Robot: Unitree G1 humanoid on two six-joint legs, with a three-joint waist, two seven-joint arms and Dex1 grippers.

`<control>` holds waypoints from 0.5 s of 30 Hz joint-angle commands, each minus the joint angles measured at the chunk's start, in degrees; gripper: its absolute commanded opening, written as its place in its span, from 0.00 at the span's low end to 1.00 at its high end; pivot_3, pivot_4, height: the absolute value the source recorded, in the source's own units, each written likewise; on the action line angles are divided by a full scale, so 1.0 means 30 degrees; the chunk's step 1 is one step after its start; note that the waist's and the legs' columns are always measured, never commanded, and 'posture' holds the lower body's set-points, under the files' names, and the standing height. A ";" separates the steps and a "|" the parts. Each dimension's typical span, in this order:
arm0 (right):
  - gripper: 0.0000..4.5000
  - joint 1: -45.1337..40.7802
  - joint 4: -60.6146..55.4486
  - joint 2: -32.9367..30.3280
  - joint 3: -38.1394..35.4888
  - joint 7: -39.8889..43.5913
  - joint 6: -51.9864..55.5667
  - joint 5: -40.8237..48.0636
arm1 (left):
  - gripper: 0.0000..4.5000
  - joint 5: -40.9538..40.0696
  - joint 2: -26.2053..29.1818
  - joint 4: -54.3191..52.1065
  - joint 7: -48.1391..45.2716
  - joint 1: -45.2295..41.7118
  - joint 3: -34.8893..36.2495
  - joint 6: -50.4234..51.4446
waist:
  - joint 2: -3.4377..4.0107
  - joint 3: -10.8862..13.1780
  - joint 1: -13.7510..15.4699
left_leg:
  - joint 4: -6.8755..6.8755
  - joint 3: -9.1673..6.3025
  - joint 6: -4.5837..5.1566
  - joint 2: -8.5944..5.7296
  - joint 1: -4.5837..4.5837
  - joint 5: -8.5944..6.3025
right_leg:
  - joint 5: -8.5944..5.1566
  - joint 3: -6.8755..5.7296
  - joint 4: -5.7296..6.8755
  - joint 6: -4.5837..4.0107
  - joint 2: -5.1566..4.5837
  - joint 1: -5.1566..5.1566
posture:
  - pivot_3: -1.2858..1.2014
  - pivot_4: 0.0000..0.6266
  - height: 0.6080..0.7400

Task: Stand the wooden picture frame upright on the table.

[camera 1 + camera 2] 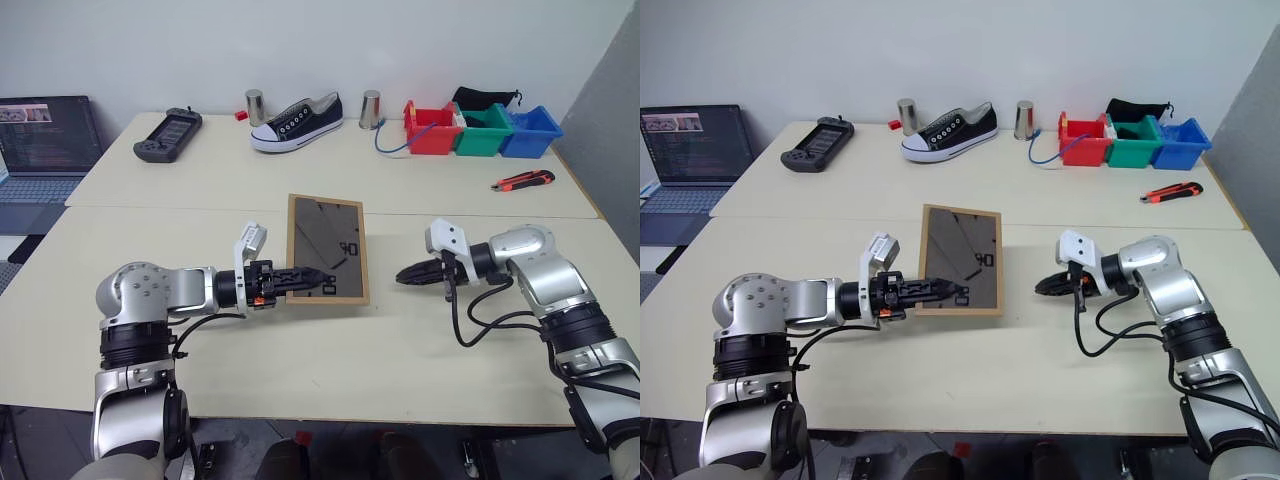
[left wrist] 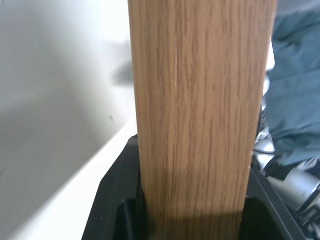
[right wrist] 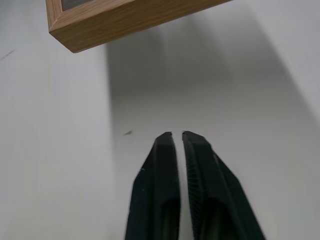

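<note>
Left eye view, shoe [image 1: 297, 121], bins [image 1: 480, 130] behind frame [image 1: 328, 248]

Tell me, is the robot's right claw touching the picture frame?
Apart. In the left eye view, bare table shows between the right gripper and the wooden picture frame. The right wrist view also shows a gap from fingertips to frame corner.

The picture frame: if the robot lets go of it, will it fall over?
Probably yes. The picture frame is thin and flat, and the left gripper grips it by one edge, so it looks tippy. Its wood looks stiff, so it shouldn't bend. The dark side is its back; if the front has glass, a fall might crack it.
</note>
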 commanded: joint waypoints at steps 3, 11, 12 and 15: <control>0.42 -0.2781 0.3732 0.0535 -0.2375 -0.1834 -0.6246 0.0621 | 0.29 -0.5083 -0.0411 -0.1449 0.4261 0.1220 0.1553 0.0078 | 0.0003 0.0006 0.0012 | 0.0004 0.0016 0.0000 -0.0007 0.0007 0.0000 | 0.0001 0.0012 -0.0006 0.0001 -0.0012 0.0007 | 0.52 0.24 1.00; 0.71 -0.8957 0.2375 0.0317 -0.2139 0.1018 1.8401 0.8008 | 0.29 -0.7695 -0.0247 -0.1480 0.7433 0.1880 0.1379 -0.0467 | 0.0004 0.0005 -0.0128 | -0.0016 -0.0015 -0.0003 0.0002 0.0011 0.0001 | 0.0001 -0.0010 0.0011 -0.0001 -0.0008 0.0001 | 0.52 0.24 1.00; 0.71 -0.9204 0.2087 0.0297 -0.1868 0.1115 1.9524 0.8336 | 0.29 -0.7912 -0.0217 -0.1414 0.7672 0.1898 0.1261 -0.0607 | 0.0003 0.0005 -0.0100 | -0.0023 -0.0021 -0.0003 0.0002 0.0009 0.0001 | 0.0001 -0.0014 0.0011 -0.0001 -0.0009 0.0001 | 0.52 0.24 1.00; 0.71 -0.9577 0.1338 0.1110 -0.1213 0.0420 2.1782 0.8935 | 0.29 -0.8254 -0.0185 -0.1576 0.7983 0.1970 0.0766 -0.0869 | 0.0002 0.0005 0.0007 | -0.0026 -0.0031 0.0000 -0.0007 -0.0004 -0.0001 | 0.0000 -0.0021 -0.0019 -0.0001 -0.0012 0.0001 | 0.52 0.24 1.00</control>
